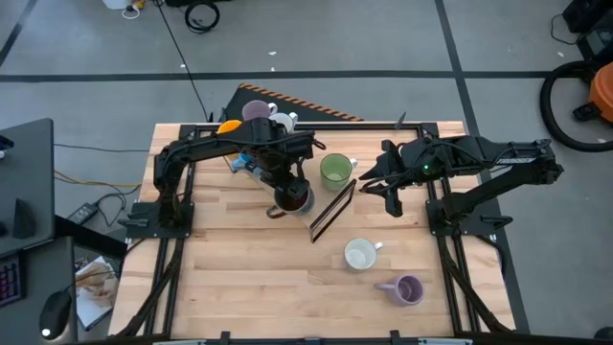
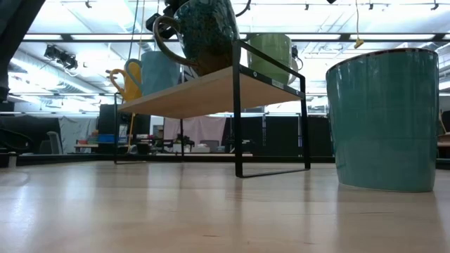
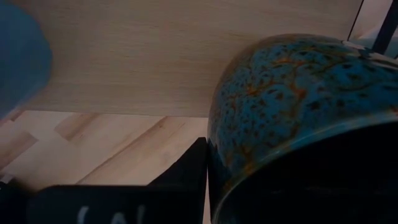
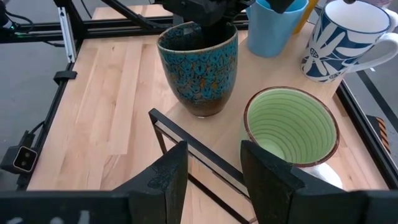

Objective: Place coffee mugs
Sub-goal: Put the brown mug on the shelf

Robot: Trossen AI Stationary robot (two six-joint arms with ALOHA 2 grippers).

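Note:
A dark speckled teal-and-brown coffee mug (image 4: 199,68) stands upright on the wooden shelf (image 2: 197,95), close to its edge. My left gripper (image 1: 287,187) comes down on its rim and is shut on it. Beside it on the shelf stand a green mug (image 4: 289,130), a light blue mug (image 4: 273,25), a white mug with a blue pattern (image 4: 348,43) and an orange mug (image 2: 125,81). My right gripper (image 4: 214,180) hovers open to the right of the shelf, near the green mug, with nothing between its fingers. My left gripper has the speckled mug by its rim (image 4: 205,30), one finger (image 3: 180,180) against the outer wall and the other inside the hollow. The fingers come from above, pointing down. The mug is upright with its base on the shelf.
The shelf's black metal frame (image 4: 186,143) runs just in front of my right gripper. A white mug (image 1: 359,254) and a lavender mug (image 1: 407,289) stand on the table toward its near right. Another lavender mug (image 1: 256,110) sits at the far edge.

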